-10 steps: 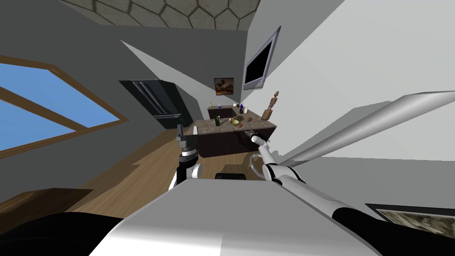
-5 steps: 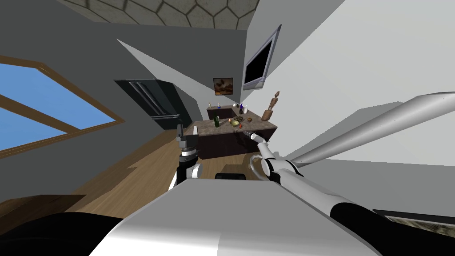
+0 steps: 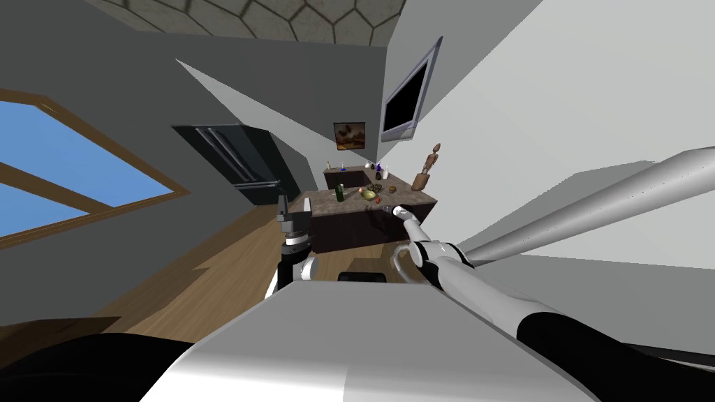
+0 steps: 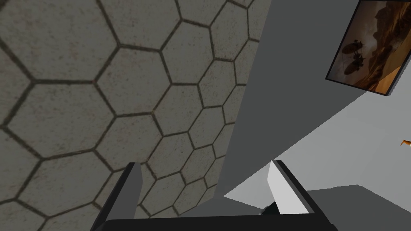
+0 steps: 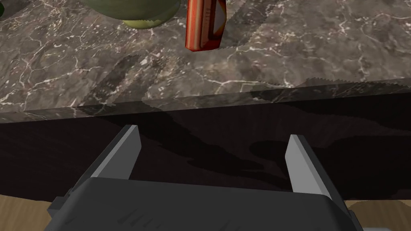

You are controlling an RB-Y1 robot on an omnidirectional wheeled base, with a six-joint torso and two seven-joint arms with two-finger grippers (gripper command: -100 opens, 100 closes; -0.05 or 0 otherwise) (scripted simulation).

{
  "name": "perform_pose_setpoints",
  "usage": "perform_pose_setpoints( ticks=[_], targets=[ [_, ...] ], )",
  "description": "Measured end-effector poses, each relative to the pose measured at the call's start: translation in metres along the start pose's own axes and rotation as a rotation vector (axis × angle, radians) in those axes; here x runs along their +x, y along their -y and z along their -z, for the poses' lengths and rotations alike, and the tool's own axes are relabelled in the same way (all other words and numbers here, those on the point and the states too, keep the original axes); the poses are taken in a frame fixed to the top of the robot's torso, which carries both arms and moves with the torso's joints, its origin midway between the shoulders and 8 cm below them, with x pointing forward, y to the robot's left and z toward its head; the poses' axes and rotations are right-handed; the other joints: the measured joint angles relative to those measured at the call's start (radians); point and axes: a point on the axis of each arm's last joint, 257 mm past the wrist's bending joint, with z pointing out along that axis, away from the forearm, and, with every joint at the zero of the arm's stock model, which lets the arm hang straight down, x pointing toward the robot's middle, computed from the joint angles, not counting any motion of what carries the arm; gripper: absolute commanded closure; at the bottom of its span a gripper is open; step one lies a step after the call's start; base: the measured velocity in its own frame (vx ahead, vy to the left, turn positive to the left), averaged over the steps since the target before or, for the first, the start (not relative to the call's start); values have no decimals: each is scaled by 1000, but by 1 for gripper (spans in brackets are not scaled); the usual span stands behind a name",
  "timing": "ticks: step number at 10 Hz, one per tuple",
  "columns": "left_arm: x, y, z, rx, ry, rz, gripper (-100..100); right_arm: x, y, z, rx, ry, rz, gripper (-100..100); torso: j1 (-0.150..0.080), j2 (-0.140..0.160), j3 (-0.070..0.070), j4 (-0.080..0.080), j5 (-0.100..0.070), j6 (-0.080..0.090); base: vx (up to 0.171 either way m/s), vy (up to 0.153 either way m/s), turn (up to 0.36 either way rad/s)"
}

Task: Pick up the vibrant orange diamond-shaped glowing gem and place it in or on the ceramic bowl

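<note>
Gem: the orange-red faceted gem [image 5: 204,24] lies on the brown marble countertop [image 5: 281,48], just beside the olive-green bowl [image 5: 132,10].
Right gripper [image 5: 212,134]: fingers spread, empty, facing the counter's dark front.
Left gripper [image 4: 204,166]: fingers apart, empty.
Risk: approaching too low, the fingers could strike the counter edge.

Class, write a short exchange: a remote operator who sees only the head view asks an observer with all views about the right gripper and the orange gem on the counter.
Operator: Is the right gripper open?
Observer: Yes. Its fingers stand wide apart with nothing between them.
Operator: Is it over the orange-red faceted gem?
Observer: No. It faces the dark counter front, below the edge; the gem lies farther in on the marbled brown counter top, beside the olive-green bowl.
</note>
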Motion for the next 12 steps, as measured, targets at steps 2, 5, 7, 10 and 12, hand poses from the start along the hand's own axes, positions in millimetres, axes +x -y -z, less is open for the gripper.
perform_pose_setpoints(
  ticks=[2, 5, 7, 10, 12],
  targets=[
    [0, 0, 0, 0, 0, 0, 0, -2, 7, -4, 21, 47, -31, -100, -2, -1, -1, -1, -1, 0, 104, -8, -8],
    [0, 0, 0, 0, 0, 0, 0, -5, 18, -4, 50, 125, -77, -100, 1, -4, -2, -1, 0, 0, 147, 28, -15],
    [0, 0, 0, 0, 0, 0, 0, -6, 22, -4, 63, 155, -95, -100, 0, -1, -1, -1, 0, 0, 114, 14, -5],
    [0, 0, 0, 0, 0, 0, 0, -4, 29, -3, 80, 205, -124, -100, 1, -3, -2, -1, 0, 0, 114, 21, -2],
    [0, 0, 0, 0, 0, 0, 0, -4, 30, -2, 81, 208, -127, -100, -1, 5, 2, 0, 0, 0, 49, 6, 16]
  ],
)
